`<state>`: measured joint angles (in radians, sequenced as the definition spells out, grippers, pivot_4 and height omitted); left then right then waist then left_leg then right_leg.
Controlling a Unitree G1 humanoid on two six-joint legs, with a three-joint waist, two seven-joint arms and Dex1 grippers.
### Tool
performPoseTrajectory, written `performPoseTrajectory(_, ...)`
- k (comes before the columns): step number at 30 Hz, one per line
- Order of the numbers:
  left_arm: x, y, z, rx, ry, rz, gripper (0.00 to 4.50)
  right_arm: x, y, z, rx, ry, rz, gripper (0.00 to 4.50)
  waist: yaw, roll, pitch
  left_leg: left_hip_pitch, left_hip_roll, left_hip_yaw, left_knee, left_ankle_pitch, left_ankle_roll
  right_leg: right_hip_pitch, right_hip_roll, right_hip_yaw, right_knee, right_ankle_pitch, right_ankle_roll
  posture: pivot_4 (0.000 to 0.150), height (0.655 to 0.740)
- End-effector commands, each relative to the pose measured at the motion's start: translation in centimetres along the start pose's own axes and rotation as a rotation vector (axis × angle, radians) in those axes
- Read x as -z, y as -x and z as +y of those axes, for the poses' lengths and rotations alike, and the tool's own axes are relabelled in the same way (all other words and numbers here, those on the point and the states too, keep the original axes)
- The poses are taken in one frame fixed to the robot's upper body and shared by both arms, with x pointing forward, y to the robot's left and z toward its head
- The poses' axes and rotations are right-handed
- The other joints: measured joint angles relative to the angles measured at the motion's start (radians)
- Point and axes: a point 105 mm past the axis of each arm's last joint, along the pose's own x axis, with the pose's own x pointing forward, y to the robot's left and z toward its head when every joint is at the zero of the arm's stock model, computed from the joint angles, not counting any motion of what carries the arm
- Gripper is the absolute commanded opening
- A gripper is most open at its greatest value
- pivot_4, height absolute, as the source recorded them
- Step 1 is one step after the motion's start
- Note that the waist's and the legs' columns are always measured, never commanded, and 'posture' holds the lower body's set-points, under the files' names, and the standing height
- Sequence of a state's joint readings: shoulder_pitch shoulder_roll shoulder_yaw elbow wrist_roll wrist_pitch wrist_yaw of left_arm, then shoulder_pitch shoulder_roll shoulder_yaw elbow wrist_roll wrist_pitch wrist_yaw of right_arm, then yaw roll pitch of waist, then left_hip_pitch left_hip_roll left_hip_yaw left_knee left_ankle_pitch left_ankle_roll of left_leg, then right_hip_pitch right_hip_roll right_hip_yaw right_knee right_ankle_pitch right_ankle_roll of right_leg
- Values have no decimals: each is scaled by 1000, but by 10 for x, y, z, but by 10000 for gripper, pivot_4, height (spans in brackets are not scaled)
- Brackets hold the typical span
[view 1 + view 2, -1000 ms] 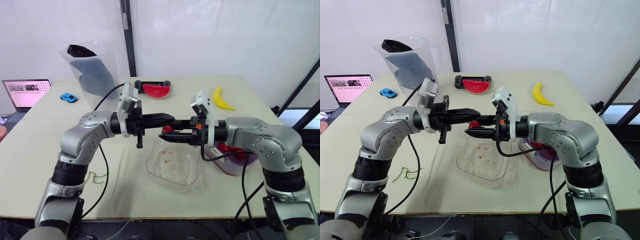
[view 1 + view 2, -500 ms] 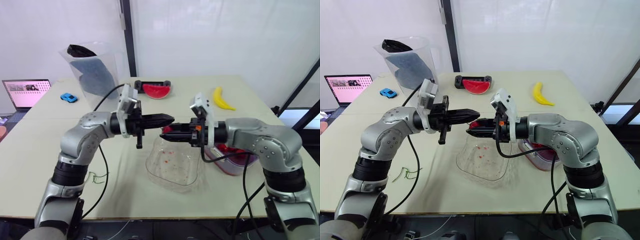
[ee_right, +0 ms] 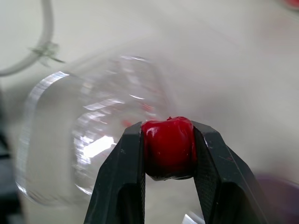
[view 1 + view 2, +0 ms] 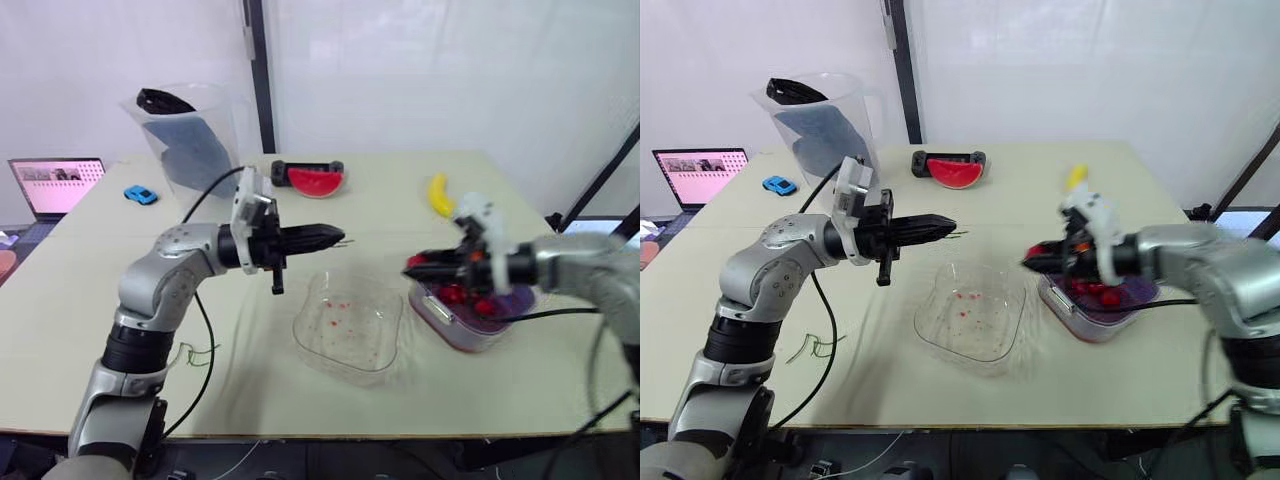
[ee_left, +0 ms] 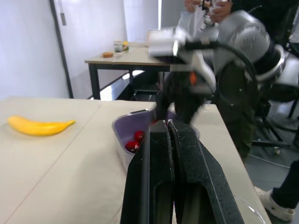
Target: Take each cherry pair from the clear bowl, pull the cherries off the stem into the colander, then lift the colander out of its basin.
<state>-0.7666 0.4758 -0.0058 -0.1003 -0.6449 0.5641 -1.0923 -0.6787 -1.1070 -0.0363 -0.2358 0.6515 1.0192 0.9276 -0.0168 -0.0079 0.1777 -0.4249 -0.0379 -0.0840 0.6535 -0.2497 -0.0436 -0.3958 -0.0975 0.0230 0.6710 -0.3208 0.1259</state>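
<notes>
Right arm motion-blurred, colander hard to separate from its basin, stem barely visible at closed left gripper, left arm reaching level over table, right gripper clamping one cherry between clear bowl and colander.

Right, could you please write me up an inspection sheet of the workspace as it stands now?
Surface: beige table; loose green stems lie near the robot's left arm.
Job's things: clear bowl holds only red specks; colander, sitting in its basin, holds cherries.
Clutter: watermelon slice, banana, blue toy car, clear jug.
Grippers: left gripper shut on a cherry stem above the table; right gripper shut on a cherry, just short of the colander.
Cables: black cable hangs from the left arm.
Surroundings: laptop at the far left; a person stands nearby.
</notes>
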Motion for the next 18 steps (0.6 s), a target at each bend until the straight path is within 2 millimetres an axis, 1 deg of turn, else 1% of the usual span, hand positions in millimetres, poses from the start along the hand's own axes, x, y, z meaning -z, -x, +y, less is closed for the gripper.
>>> performPoseTrajectory(1,-11,4,-3,-10,-42,-26,0,17,14,-23,103,115,133,10847,-1,0,0,0,0,0,0,0,0,0,0,0,0,0,0,1500,7400)
performPoseTrajectory(4,-9,8,-2,-28,-38,-25,0,36,15,-35,131,118,212,10847,-6,0,0,0,0,1,0,0,0,0,0,0,0,0,0,1500,7400)
performPoseTrajectory(7,-6,11,-1,-52,-36,-20,0,54,13,-38,121,119,284,10847,-4,0,0,1,1,1,-1,0,0,-1,0,1,1,0,0,1500,7400)
performPoseTrajectory(9,-5,13,0,-60,-36,-12,0,58,12,-37,107,113,295,19168,-3,0,0,1,1,1,-1,0,0,-1,0,1,1,0,0,1500,7400)
performPoseTrajectory(10,-4,13,0,-63,-36,-8,0,59,12,-38,108,114,297,22497,-2,0,0,0,1,1,-1,0,0,-1,0,1,1,0,0,1500,7400)
performPoseTrajectory(14,-5,17,0,-77,-34,-1,0,51,21,-40,114,122,284,42028,-1,0,0,0,1,1,-1,0,0,-1,0,1,0,0,0,1500,7400)
performPoseTrajectory(15,-5,18,0,-81,-33,0,0,49,24,-40,116,126,283,44202,-1,0,0,0,1,1,-1,0,0,-1,0,1,0,0,0,1500,7400)
performPoseTrajectory(18,-5,22,0,-95,-30,6,0,33,34,-40,115,142,253,44202,0,0,0,0,1,1,-1,0,0,-1,0,1,0,0,0,1500,7400)
